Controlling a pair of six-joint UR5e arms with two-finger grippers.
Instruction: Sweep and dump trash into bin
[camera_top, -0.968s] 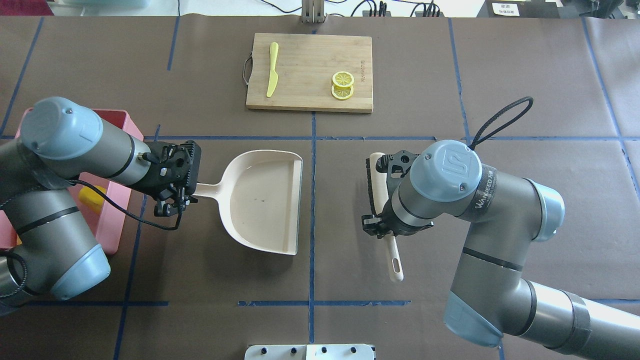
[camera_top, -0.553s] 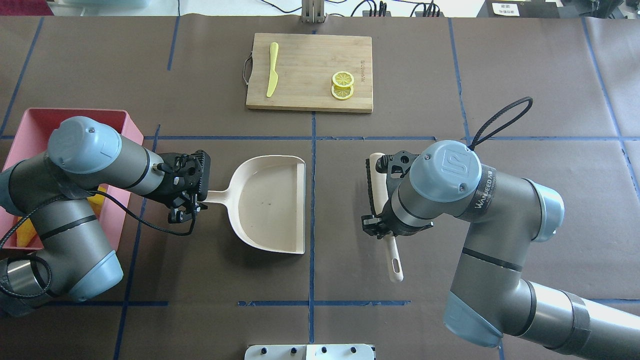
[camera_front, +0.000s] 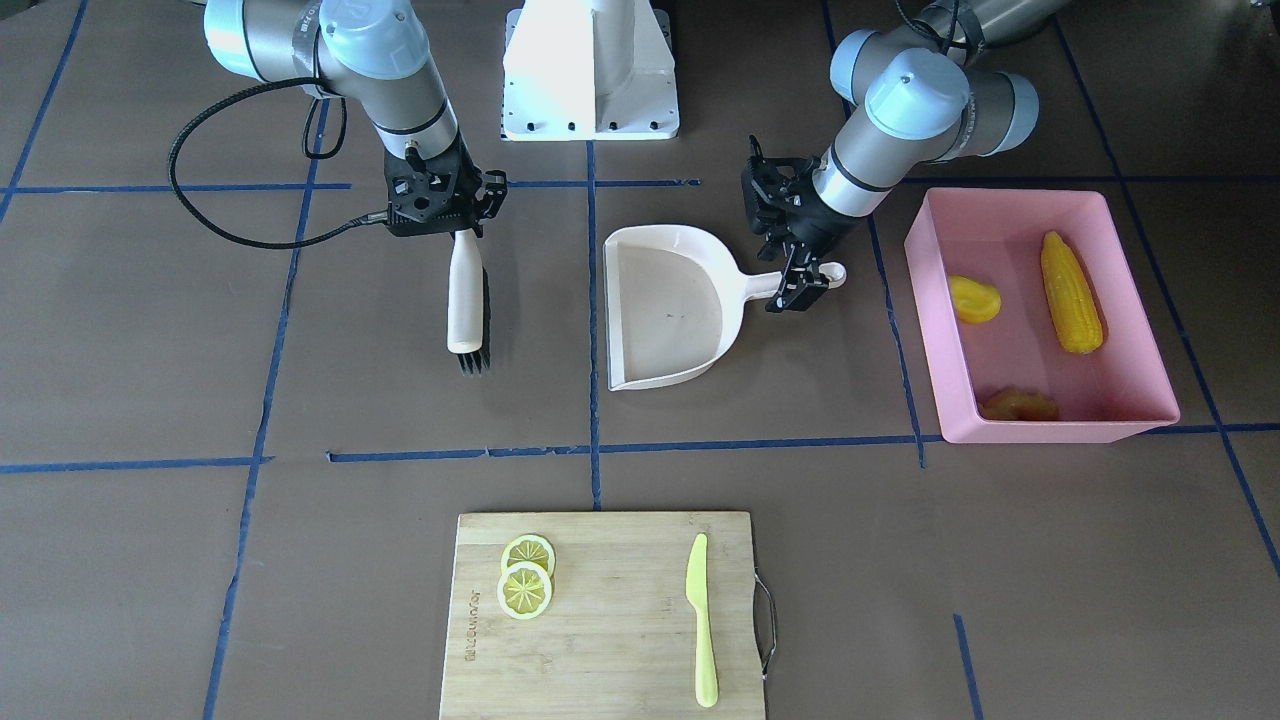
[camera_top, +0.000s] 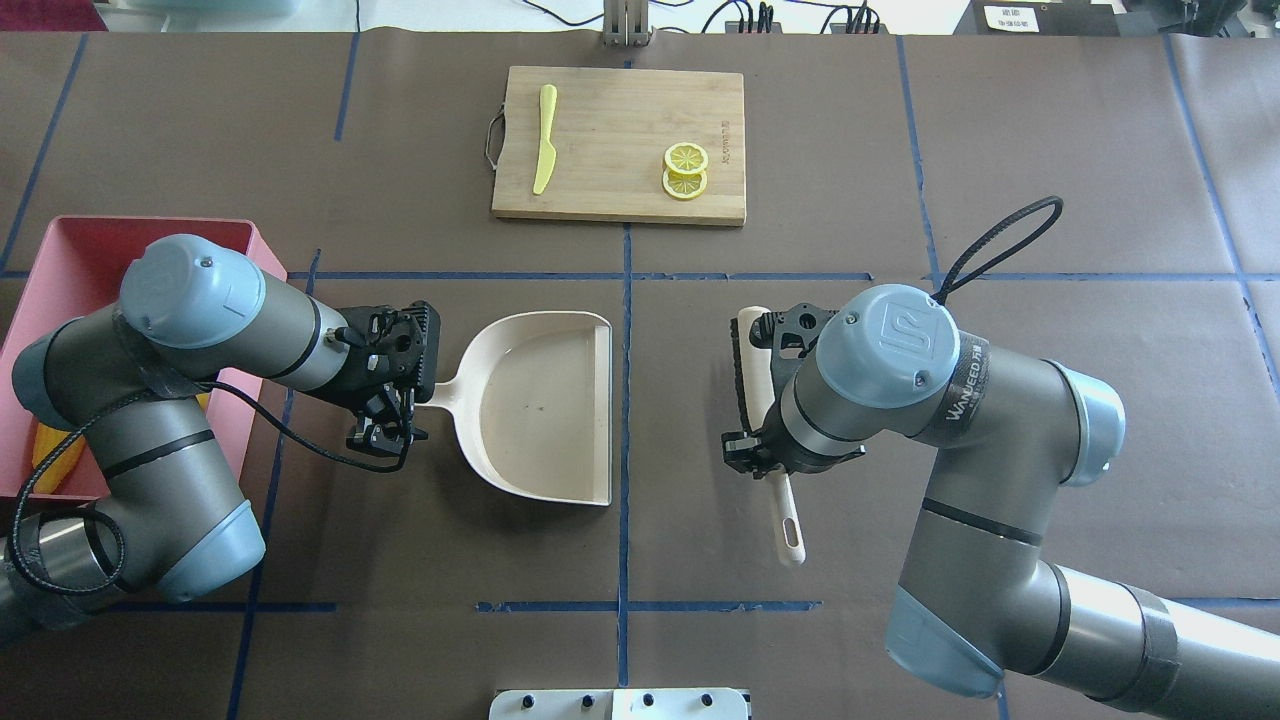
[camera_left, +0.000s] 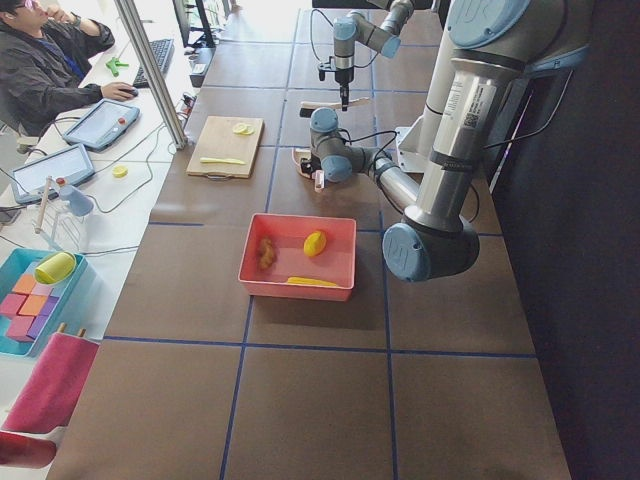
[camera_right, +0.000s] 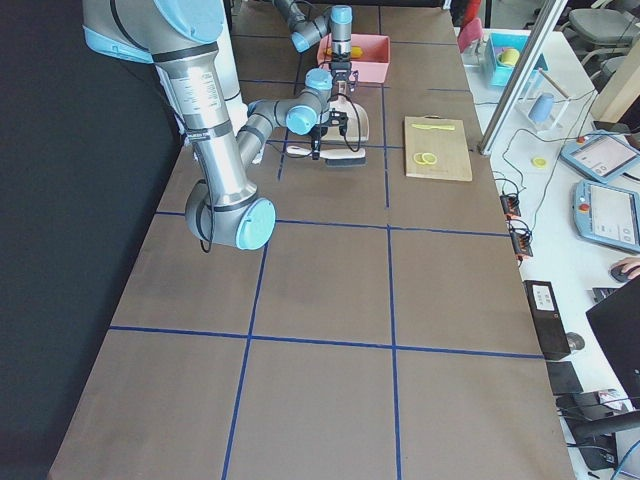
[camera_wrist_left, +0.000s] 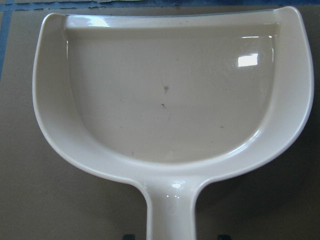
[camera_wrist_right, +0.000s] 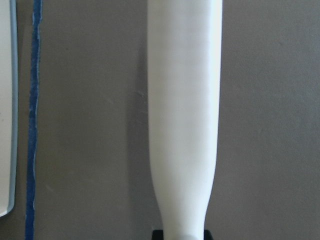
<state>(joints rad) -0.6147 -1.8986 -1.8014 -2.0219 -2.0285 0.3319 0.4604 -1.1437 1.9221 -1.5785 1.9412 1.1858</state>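
With all trash (camera_front: 1071, 291) in the bin (camera_front: 1060, 432), the left gripper (camera_front: 800, 277), grasping the empty dustpan (camera_front: 665, 305), and the right gripper (camera_front: 452, 222), grasping the brush (camera_front: 466, 300), should have lowered both flat onto the worktop (camera_front: 300, 400) beside the bin before releasing.

table (camera_front: 300, 560) | dustpan (camera_front: 665, 310) | bin (camera_front: 1060, 432) | cutting board (camera_front: 610, 640)

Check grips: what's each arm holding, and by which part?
Left gripper has let go of the dustpan's handle. Right gripper holds the brush by its handle, bristle end free.
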